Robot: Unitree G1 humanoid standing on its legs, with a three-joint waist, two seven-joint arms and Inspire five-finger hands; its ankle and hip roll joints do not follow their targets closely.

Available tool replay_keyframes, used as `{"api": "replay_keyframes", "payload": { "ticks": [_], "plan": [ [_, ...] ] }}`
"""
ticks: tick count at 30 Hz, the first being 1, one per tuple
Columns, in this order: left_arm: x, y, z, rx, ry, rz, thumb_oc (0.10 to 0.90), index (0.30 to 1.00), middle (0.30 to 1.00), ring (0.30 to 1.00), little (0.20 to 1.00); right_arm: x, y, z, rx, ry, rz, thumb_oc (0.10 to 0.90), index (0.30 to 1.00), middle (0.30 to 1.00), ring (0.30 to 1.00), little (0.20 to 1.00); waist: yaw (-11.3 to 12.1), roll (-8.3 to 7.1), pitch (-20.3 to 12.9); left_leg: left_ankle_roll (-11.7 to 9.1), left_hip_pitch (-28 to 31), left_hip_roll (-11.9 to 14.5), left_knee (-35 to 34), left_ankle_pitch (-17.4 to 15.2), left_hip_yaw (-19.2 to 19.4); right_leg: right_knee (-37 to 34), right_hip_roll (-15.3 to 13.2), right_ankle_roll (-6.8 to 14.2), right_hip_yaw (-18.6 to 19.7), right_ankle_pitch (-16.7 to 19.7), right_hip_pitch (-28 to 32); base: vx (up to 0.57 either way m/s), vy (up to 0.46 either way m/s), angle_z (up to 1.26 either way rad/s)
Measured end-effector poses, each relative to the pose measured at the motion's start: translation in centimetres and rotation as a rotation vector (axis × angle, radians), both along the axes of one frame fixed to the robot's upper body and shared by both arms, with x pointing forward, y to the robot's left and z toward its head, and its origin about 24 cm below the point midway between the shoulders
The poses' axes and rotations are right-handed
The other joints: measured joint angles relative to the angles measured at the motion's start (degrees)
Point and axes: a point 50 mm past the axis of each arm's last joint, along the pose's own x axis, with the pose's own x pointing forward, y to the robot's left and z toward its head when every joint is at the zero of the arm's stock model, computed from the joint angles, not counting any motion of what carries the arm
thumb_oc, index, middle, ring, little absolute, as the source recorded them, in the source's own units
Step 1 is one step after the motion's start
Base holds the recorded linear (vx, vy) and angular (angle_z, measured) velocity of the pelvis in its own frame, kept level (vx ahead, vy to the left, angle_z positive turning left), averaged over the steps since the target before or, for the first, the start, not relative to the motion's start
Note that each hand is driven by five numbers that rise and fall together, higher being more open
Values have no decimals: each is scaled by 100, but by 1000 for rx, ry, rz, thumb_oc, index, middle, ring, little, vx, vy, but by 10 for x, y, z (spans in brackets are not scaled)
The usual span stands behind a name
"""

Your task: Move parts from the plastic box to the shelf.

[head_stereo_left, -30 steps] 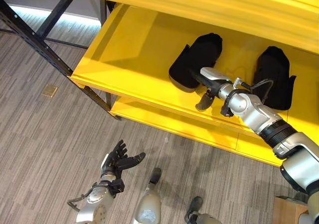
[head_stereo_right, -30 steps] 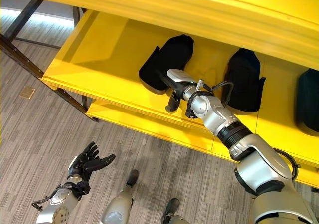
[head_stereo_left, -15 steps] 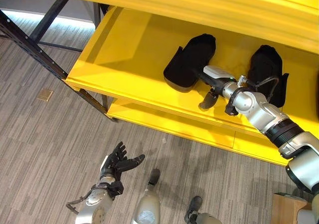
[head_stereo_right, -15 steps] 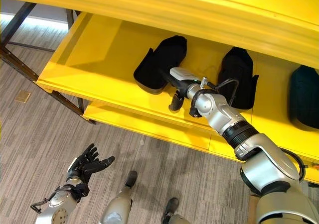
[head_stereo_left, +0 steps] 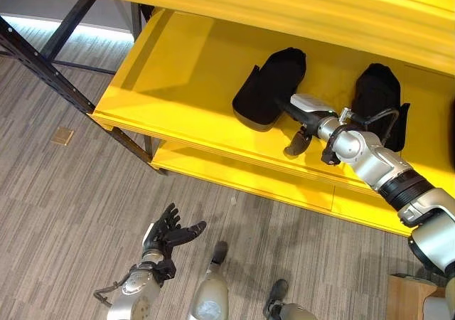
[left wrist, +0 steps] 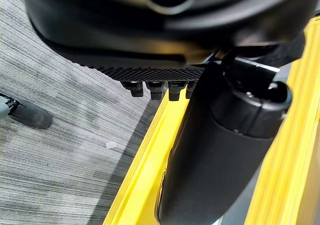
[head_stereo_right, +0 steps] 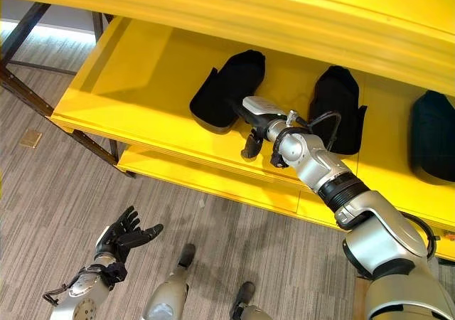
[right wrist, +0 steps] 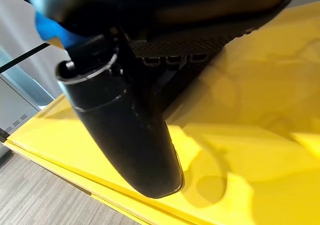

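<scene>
Right hand at black part on yellow shelf; left hand idle.

The right hand (head_stereo_left: 302, 121) reaches over the yellow shelf (head_stereo_left: 178, 85), its fingers against the near end of a black part (head_stereo_left: 270, 89) lying on the shelf; the hand is open. Two further black parts (head_stereo_right: 338, 110) (head_stereo_right: 431, 135) lie beside it. The left hand (head_stereo_left: 167, 233) hangs over the floor, fingers spread, holding nothing.

Right robot hand (head_stereo_left: 302, 121) extended forward, left robot hand (head_stereo_left: 165, 233) low, fingers spread
</scene>
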Motion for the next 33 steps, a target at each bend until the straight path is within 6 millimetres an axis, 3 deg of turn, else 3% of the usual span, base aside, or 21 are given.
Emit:
{"api": "replay_keyframes", "payload": {
  "ticks": [8,16,33],
  "plan": [
    [-1,2,0,1,2,9,900,1000,1000,1000,1000,-1,-1,-4,-6,15,0,900,1000,1000,1000,1000,-8,-3,-2,2,0,14,0,2,16,83,-1,-6,36,-12,-53,0,0,-1],
    [-4,2,-2,1,8,11,900,1000,1000,1000,1000,-5,-6,-23,-34,62,-9,900,1000,1000,1000,1000,-15,-21,-12,16,-1,33,1,13,84,141,0,-7,92,-13,-106,-2,-3,-3],
    [-6,4,-3,2,14,18,900,1000,1000,1000,1000,-6,-8,-30,-45,75,-2,900,1000,1000,1000,1000,-68,-95,-55,23,-10,36,0,18,113,281,-23,-8,145,-60,-199,0,0,0]
  ]
}}
